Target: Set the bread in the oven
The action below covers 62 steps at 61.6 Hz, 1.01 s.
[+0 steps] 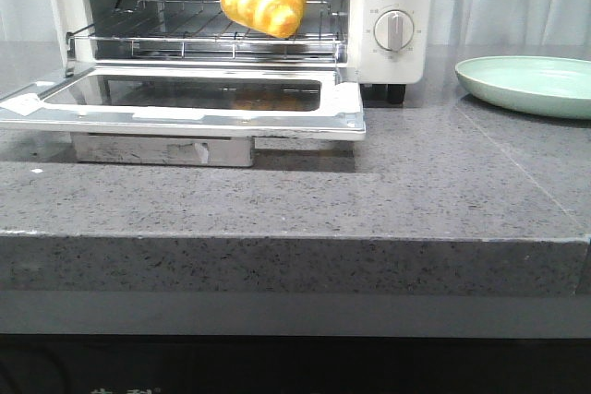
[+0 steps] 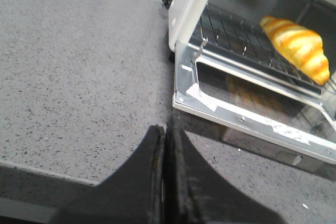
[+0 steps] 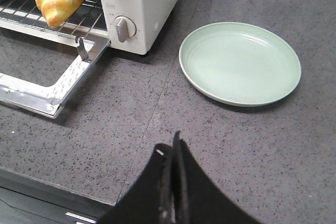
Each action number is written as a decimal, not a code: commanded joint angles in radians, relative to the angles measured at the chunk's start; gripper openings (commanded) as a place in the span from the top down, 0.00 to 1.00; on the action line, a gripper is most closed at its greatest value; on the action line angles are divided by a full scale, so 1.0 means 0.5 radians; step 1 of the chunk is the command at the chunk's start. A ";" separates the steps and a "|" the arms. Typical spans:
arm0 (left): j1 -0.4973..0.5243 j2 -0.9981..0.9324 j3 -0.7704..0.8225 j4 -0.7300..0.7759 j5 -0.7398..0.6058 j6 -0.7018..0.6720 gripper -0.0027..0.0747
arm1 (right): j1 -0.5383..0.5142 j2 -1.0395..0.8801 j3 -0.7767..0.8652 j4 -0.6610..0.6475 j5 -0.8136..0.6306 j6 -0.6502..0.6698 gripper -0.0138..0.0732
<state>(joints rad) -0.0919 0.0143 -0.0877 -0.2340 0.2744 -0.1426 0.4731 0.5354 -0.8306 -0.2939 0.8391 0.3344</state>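
The bread (image 1: pixel 264 1) lies on the wire rack (image 1: pixel 185 29) inside the oven (image 1: pixel 392 16), in the upper middle of the front view, toward the right end of the rack and close to the panel with the dials (image 1: pixel 394 30). The oven door (image 1: pixel 185 103) is folded down flat in front of it, and the glass shows a faint reflection of the bread. A metal block (image 1: pixel 162 149) sits under the door on the grey counter (image 1: pixel 416 191).

At the right edge of the front view, a pale green plate (image 1: pixel 526 85) rests on the counter, apart from the oven. Nothing lies on it.

Neither arm appears in the front view. In the left wrist view, the left gripper (image 2: pixel 165 171) hangs over the counter at the bottom of the frame, its fingers pressed together and holding nothing; the bread sits in the upper right of that frame. In the right wrist view, the right gripper (image 3: pixel 173 182) is at the bottom centre, fingers likewise pressed together and empty, with the plate in the upper right and the bread in the upper left corner.
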 commanded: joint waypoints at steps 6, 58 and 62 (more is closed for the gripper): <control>0.007 -0.090 0.126 -0.035 -0.421 -0.015 0.99 | -0.016 0.005 -0.047 -0.061 -0.134 -0.021 0.92; -0.010 -0.087 0.238 0.484 -0.703 0.056 0.99 | -0.016 0.003 -0.047 -0.061 -0.134 -0.021 0.92; -0.010 -0.087 0.238 0.442 -0.772 0.162 0.99 | -0.016 0.003 -0.047 -0.061 -0.134 -0.021 0.92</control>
<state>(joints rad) -0.0919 -0.0063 0.0068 -0.0087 0.0145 -0.1122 0.4731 0.5337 -0.8306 -0.2939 0.8391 0.3344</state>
